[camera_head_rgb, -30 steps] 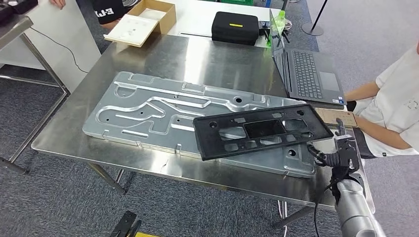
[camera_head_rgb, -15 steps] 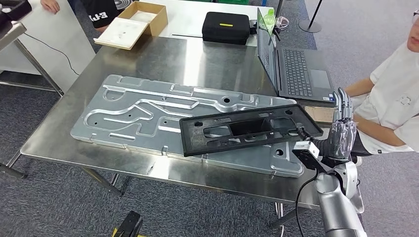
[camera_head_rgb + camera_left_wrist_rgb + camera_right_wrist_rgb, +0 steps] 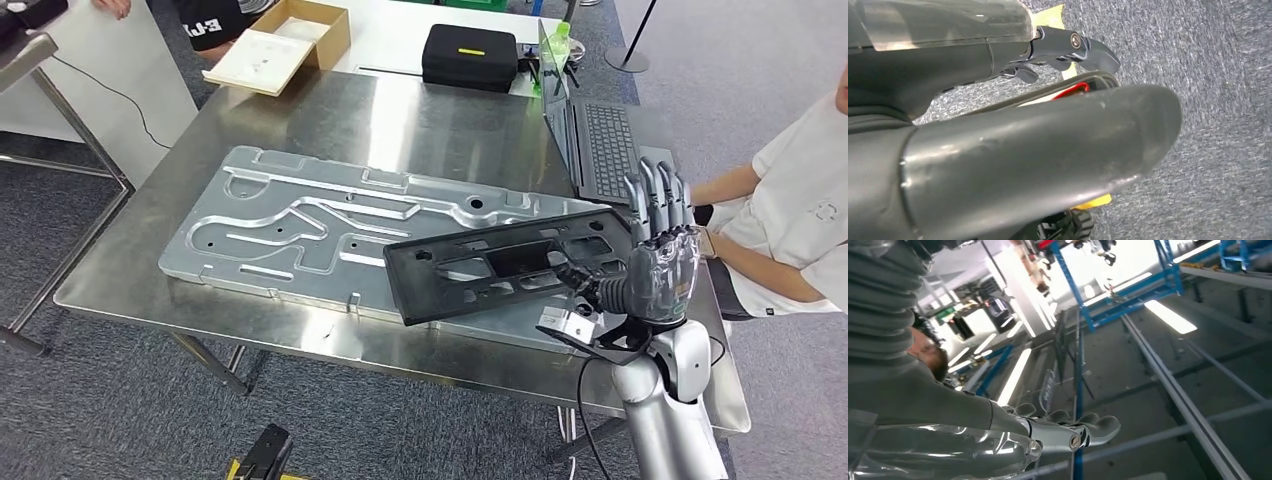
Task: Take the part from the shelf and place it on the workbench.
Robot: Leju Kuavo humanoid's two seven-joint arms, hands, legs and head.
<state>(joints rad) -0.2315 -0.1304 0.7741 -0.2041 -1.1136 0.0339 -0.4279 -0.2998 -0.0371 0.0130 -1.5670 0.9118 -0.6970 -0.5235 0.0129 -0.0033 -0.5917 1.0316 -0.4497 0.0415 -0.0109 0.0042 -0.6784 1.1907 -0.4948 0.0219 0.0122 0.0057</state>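
The part, a long black plastic frame [image 3: 500,265] with cut-outs, lies slanted across the right end of a large aluminium plate [image 3: 300,225] on the steel workbench [image 3: 420,120]. My right hand [image 3: 660,250] stands just off the frame's right end, fingers straight up and apart, gripping nothing. Its thumb reaches toward the frame's edge; I cannot tell whether it touches. In the right wrist view the fingers [image 3: 1068,432] stretch out bare toward the ceiling. My left hand [image 3: 1048,140] hangs over grey carpet with nothing in it.
An open laptop [image 3: 605,150] sits at the bench's right rear. Behind it are a black case [image 3: 468,55] and a cardboard box [image 3: 285,40]. A seated person in white [image 3: 800,220] is close on the right, an arm reaching to the bench.
My right hand has risen from low over the bench to beside the frame's right end, its fingers now pointing up. The head view swayed right, then back left.
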